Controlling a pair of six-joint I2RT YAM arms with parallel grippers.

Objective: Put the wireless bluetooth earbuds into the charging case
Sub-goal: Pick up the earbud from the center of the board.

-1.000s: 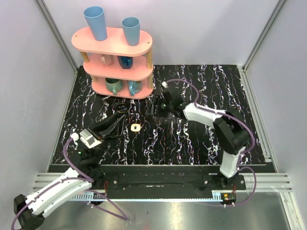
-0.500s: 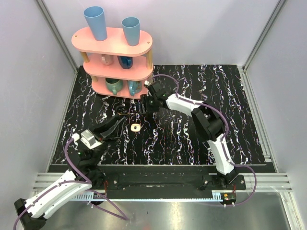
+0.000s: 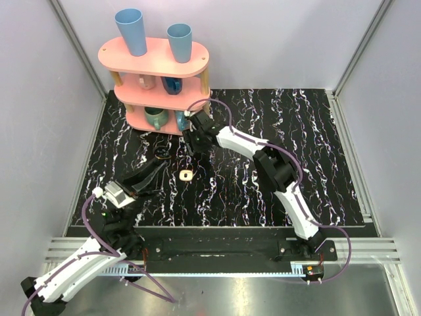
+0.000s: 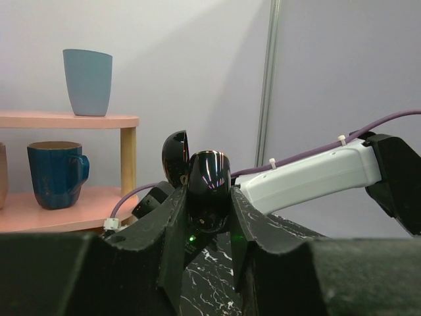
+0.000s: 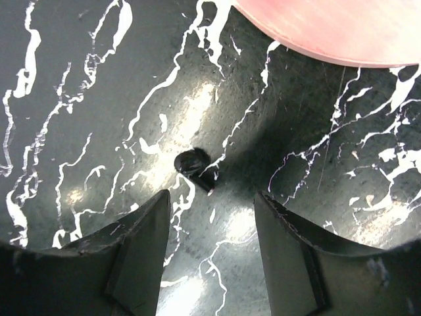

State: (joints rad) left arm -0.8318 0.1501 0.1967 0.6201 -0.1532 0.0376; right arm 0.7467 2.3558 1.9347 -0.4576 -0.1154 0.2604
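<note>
Your left fingers (image 4: 208, 217) are clamping the charging case (image 4: 209, 184) in the middle of the left wrist view; the glossy black shell is sitting upright between the two tips, touching both, and its lid (image 4: 175, 158) is standing open just up and left of it.

Your right fingers (image 5: 210, 197) are standing apart with nothing between them, hovering over the black marbled counter (image 5: 79, 99); a small dark bud (image 5: 195, 162) with a short stem is lying on the counter at the centre of the right wrist view, just above the gap between the tips, nearer the left-hand tip and touching neither; the base of the pink shelf (image 5: 329, 26) is filling the upper right of that frame.

In the top view a cream-white piece (image 3: 186, 175) is lying left of centre, between the two pairs of fingers and apart from both; you cannot tell whether it is an earbud.
</note>
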